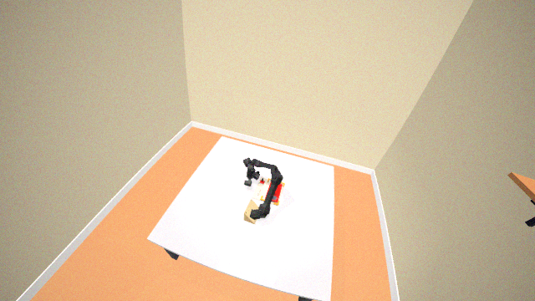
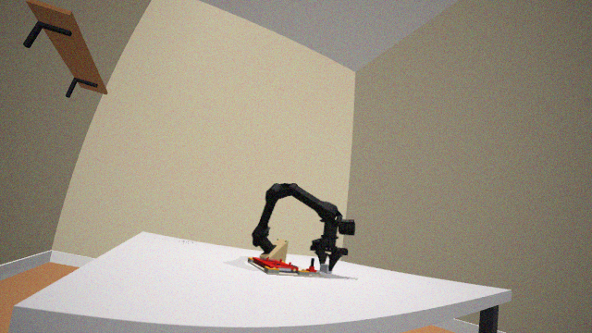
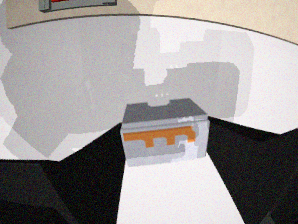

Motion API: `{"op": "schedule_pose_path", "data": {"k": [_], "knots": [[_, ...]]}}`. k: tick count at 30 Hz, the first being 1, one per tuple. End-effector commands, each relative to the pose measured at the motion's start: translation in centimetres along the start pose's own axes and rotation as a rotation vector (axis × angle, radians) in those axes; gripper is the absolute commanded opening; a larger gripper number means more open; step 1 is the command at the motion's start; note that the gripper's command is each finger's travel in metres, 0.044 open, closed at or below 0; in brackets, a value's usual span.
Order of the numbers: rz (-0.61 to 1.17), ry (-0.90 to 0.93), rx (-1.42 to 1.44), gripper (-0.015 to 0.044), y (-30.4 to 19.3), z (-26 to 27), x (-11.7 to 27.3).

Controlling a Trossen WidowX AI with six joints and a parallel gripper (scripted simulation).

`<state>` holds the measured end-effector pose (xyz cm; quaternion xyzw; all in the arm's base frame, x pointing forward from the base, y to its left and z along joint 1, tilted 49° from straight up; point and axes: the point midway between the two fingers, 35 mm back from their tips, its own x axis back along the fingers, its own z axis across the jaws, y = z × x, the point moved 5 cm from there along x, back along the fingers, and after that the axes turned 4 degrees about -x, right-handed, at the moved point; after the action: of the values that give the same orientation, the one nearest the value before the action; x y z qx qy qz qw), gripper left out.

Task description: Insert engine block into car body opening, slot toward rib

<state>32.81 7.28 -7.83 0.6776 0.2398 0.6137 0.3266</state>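
My gripper (image 2: pixel 326 269) (image 3: pixel 161 124) points down and is shut on the engine block (image 3: pixel 157 147) (image 2: pixel 324 267), a grey block with an orange stripe and a notched dark top. The block is low, close to the table top, beyond the end of the board; whether it touches the table I cannot tell. The red car body (image 1: pixel 277 193) (image 2: pixel 273 264) appears to lie on the board, partly behind the arm in the top view. Its opening and rib cannot be made out. In the top view the block is hidden.
A pale board (image 1: pixel 260 191) (image 3: pixel 200 25) lies between the arm's base and the gripper. A red piece with a black post (image 2: pixel 312 266) stands near its end, close to the fingers. A grey-framed red part (image 3: pixel 77 6) shows at the top of the wrist view. A tan wedge (image 1: pixel 251 209) (image 2: pixel 278 250) stands by the base.
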Motion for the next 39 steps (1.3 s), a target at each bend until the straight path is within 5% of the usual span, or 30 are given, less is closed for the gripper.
{"op": "schedule_pose_path", "data": {"k": [1,4,21,39], "knots": [[-0.005,-0.003,0.002,0.0,0.0,0.0,-0.8],[-0.005,-0.003,0.002,0.0,0.0,0.0,-0.8],[0.0,0.005,0.002,0.044,-0.1,0.0,-0.1],[-0.003,-0.003,0.003,0.044,-0.1,0.1,4.4]]}}
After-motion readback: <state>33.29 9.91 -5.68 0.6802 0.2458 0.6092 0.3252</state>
